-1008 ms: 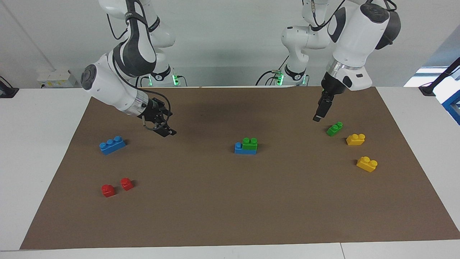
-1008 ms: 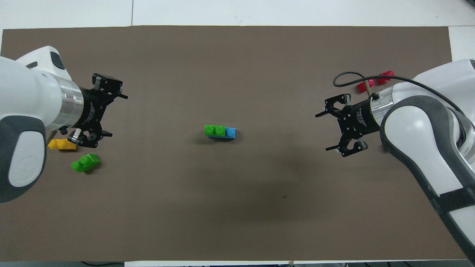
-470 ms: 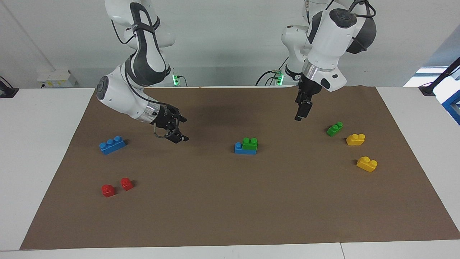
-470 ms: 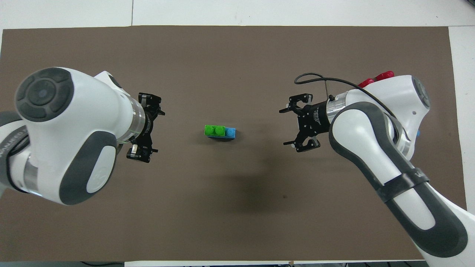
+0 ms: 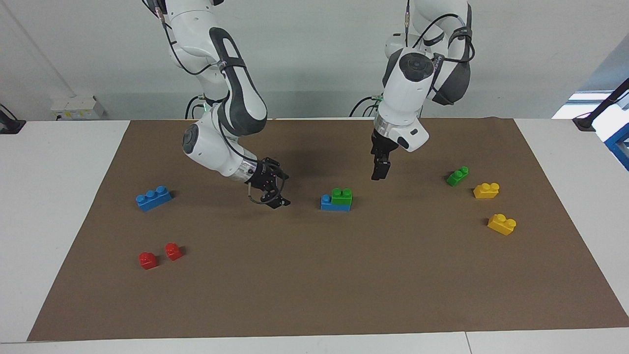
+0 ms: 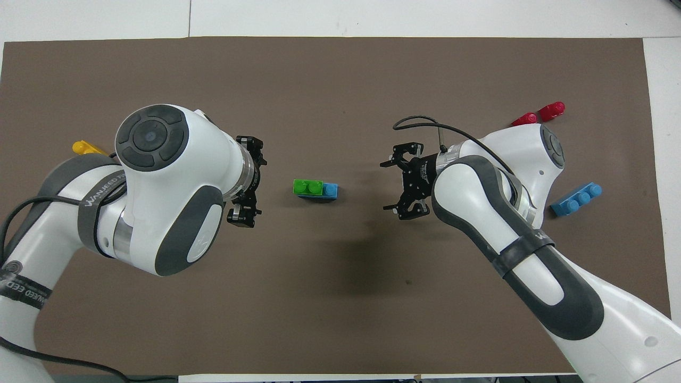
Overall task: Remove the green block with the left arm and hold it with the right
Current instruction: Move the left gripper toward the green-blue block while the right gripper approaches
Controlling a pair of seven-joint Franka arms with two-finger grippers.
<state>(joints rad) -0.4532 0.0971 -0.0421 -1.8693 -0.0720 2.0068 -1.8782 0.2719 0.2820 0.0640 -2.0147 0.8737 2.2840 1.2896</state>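
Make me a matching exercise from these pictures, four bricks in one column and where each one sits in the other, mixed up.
Things:
1. bright green brick
2. loose blue brick
3. red bricks
4. yellow bricks

Places:
A. left arm's end of the mat, beside the dark green brick
B. stacked on the middle blue brick
C. right arm's end, farther from the robots than the loose blue brick
D. right arm's end, alone, nearer the robots

Pairs: 1-B, 2-D, 3-C, 4-A

The green block (image 5: pixel 341 195) sits on a blue brick (image 5: pixel 330 203); the left gripper (image 5: pixel 380 172) and right gripper (image 5: pixel 276 196) flank it, both open, apart from it.
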